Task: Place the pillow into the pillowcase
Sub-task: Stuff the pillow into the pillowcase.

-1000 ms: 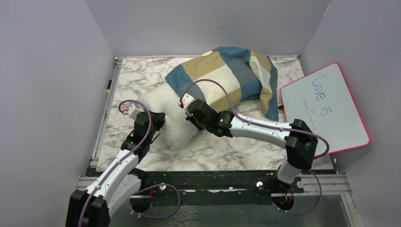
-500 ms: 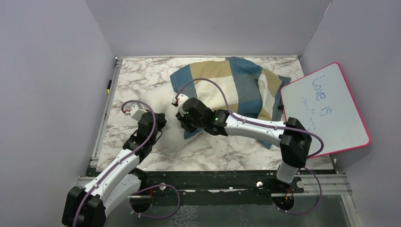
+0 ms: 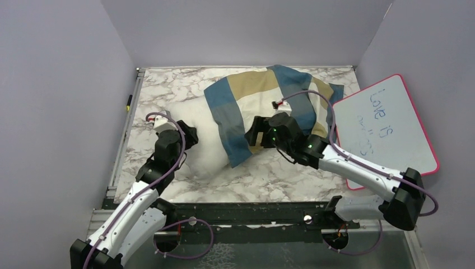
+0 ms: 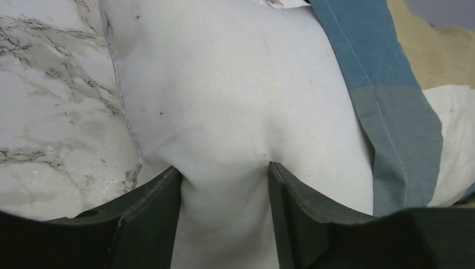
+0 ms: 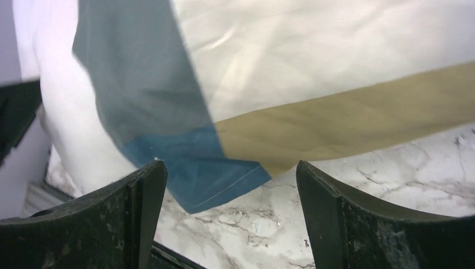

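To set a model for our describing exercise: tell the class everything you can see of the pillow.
The pillow is plump and off-white, of plain cloth with faint specks and a seam along one edge. It lies on the marble table. Its right part is covered by the pillowcase and its left end is bare. A bulge of that end sits inside the left gripper, whose fingers touch it on both sides. Whether they squeeze it cannot be told.

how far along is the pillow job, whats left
Done: the pillowcase covers the far-right part of the pillow. In hand: the left pincer is half open around the bare near end; the right pincer is open, off the hem. Left: draw the case over that end.
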Controlling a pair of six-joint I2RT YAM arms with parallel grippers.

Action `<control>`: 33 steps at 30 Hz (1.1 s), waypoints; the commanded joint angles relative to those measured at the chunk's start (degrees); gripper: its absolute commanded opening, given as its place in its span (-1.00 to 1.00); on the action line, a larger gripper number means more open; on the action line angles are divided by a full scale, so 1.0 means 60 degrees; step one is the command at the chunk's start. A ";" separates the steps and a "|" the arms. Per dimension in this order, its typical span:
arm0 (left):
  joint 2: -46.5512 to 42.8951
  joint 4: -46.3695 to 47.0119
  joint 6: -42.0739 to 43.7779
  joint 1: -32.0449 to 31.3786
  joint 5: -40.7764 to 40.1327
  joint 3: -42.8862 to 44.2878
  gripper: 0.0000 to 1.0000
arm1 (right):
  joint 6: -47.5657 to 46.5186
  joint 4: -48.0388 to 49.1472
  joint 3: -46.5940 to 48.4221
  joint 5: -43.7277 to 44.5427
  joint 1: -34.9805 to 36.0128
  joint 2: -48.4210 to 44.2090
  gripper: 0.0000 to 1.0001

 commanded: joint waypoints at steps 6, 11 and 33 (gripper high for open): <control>0.0973 -0.0377 0.3833 -0.0056 0.2623 0.1040 0.29 | 0.5176 -0.1646 -0.0836 0.1570 -0.1013 -0.0806 0.85; 0.0582 -0.0440 0.6401 -0.0057 0.3450 0.1532 0.32 | 0.5423 -0.0163 -0.1825 0.1078 -0.2066 -0.0858 0.93; 0.0926 -0.2079 1.2306 -0.0586 0.6559 0.0888 0.47 | 0.2955 0.6663 -0.2596 -0.0283 -0.3204 0.1188 -0.99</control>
